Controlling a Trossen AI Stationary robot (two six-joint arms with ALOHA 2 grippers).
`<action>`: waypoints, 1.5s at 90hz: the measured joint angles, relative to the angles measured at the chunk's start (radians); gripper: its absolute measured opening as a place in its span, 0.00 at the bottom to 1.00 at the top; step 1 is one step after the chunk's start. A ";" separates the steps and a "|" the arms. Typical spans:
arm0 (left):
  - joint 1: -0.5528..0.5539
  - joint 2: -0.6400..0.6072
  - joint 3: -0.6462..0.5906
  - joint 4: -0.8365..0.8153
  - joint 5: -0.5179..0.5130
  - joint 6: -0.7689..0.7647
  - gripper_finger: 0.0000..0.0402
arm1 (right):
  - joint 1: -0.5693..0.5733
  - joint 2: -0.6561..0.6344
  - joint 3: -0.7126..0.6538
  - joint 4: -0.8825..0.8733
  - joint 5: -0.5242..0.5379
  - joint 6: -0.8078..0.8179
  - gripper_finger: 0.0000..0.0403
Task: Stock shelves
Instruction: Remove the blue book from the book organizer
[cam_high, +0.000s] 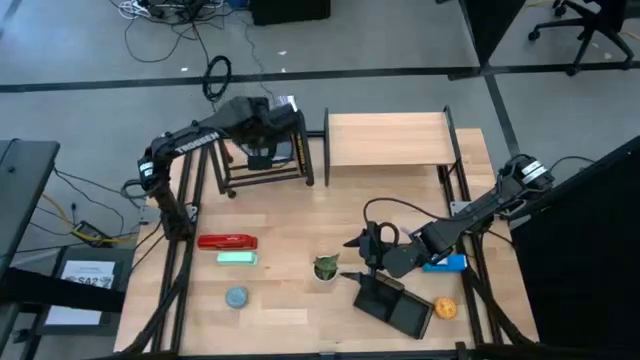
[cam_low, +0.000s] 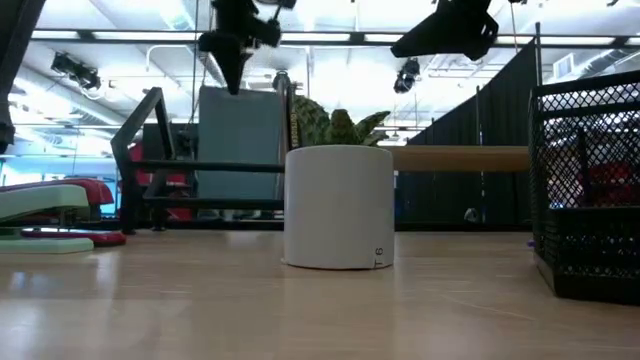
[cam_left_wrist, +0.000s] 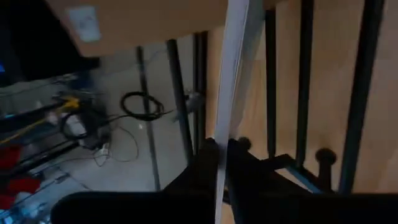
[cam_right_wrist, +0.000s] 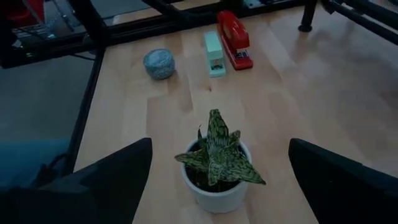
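Note:
The black metal-tube rack (cam_high: 262, 160) stands at the far left, beside the light wood shelf (cam_high: 388, 140). My left gripper (cam_high: 262, 140) hangs over the rack, shut on a thin grey-blue flat thing like a folder (cam_low: 240, 140), which stands upright inside the rack. A small potted plant in a white pot (cam_high: 325, 268) rests on its base near the table's middle front. My right gripper (cam_right_wrist: 217, 155) is open just right of the pot, one finger out to either side of the plant (cam_right_wrist: 216, 158), touching nothing. My left gripper pinches the flat thing's thin upper edge (cam_left_wrist: 219, 155) between its two fingers. The fingers (cam_low: 233, 70) come from above, pointing down. The flat thing stands upright within the rack's tubes; whether its lower edge rests on the rack is hidden by a bar.
A red stapler (cam_high: 228, 241), a mint stapler (cam_high: 237, 258) and a blue-grey round thing (cam_high: 236, 296) lie front left. A black mesh organizer (cam_high: 395, 305), an orange thing (cam_high: 445, 308) and a blue thing (cam_high: 447, 263) sit front right, under my right arm.

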 joint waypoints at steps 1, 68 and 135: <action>-0.007 -0.002 0.000 0.000 0.000 -0.010 0.00 | 0.000 0.000 0.000 0.000 0.000 -0.001 0.86; -0.874 0.038 -0.105 0.016 -0.195 -0.815 0.00 | 0.014 0.000 0.000 0.005 0.000 -0.015 0.86; -1.057 0.185 -0.246 0.008 -0.125 -1.120 0.00 | 0.030 0.000 0.000 0.009 0.028 -0.049 0.86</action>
